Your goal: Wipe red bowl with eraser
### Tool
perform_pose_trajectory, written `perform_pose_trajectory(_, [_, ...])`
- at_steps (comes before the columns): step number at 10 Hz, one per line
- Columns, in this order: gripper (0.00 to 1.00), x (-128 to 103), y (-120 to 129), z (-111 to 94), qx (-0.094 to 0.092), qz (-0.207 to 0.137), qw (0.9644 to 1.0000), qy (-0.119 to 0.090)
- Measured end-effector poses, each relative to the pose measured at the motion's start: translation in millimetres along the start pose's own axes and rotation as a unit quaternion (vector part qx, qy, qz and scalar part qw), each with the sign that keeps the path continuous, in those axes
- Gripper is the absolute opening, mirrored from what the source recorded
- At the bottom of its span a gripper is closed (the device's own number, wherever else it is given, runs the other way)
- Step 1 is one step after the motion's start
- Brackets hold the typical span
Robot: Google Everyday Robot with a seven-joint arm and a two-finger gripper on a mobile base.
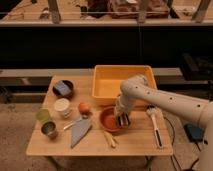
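Raised camera faces table [140,144], claw [122,119] at red bowl [107,120].

The table [135,145] looked like pale wood, smooth and matt. The red bowl [106,120] had a dull, terracotta-like finish. The gripper [123,119], dark and matt, sat at the bowl's right rim, on an arm [170,102] with a smooth, white, plastic-looking shell. The yellow tub [125,82] looked like smooth plastic with a faint sheen. The small cup [49,129] at the front left had a metallic grey shine, and the green cup [43,115] behind it looked like matt plastic. The grey triangular sheet [79,131] lay flat and matt; whether it was cloth or plastic could not be told
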Motion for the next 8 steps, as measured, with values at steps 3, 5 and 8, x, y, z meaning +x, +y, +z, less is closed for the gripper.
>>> perform_pose_trajectory(3, [0.0, 10, -10, -1, 0.004, -0.005, 1.0, 0.004])
perform_pose_trajectory(5, [0.0, 17, -22, -3, 0.006, -0.015, 0.9998, 0.007])
perform_pose_trajectory(8, [0.0, 24, -45, -7, 0.012, -0.036, 0.9992, 0.012])
